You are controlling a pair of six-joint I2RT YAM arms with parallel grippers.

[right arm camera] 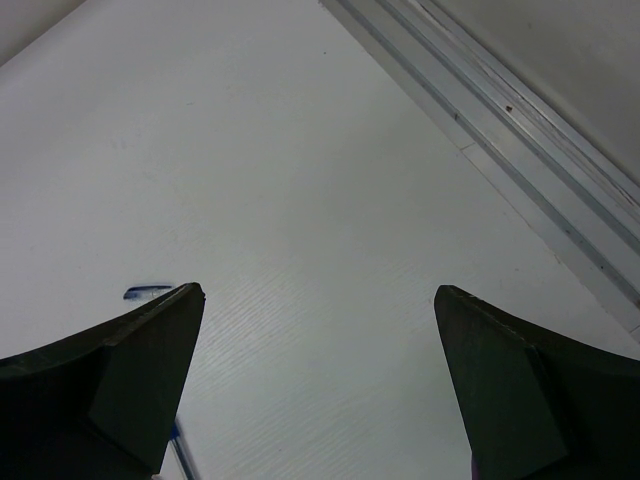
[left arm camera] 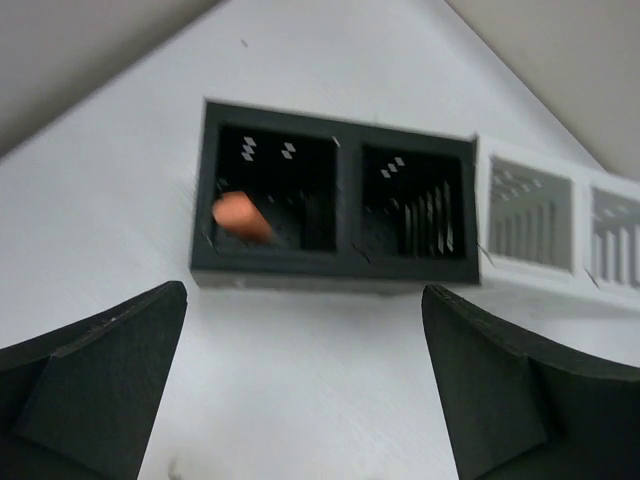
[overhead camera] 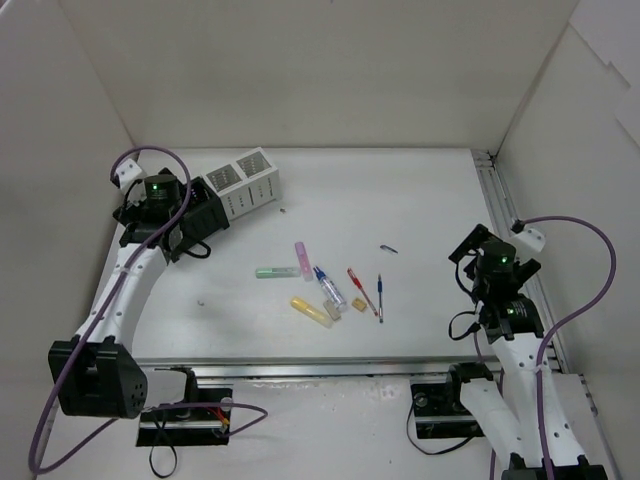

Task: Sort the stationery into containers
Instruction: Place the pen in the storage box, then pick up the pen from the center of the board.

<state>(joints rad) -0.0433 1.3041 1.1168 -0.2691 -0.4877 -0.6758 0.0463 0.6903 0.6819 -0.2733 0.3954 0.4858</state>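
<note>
The black container stands just ahead of my left gripper, which is open and empty above the table. An orange highlighter lies in its left compartment. The white mesh container adjoins it on the right, and also shows in the top view. Loose on the table's middle lie a green highlighter, pink highlighter, yellow highlighter, clear-blue pen, red pen, blue pen and two tan erasers. My right gripper is open and empty, to the right of them.
A small blue pen cap lies apart from the pile, ahead-left of the right gripper. A metal rail runs along the table's right edge. White walls enclose the table on three sides.
</note>
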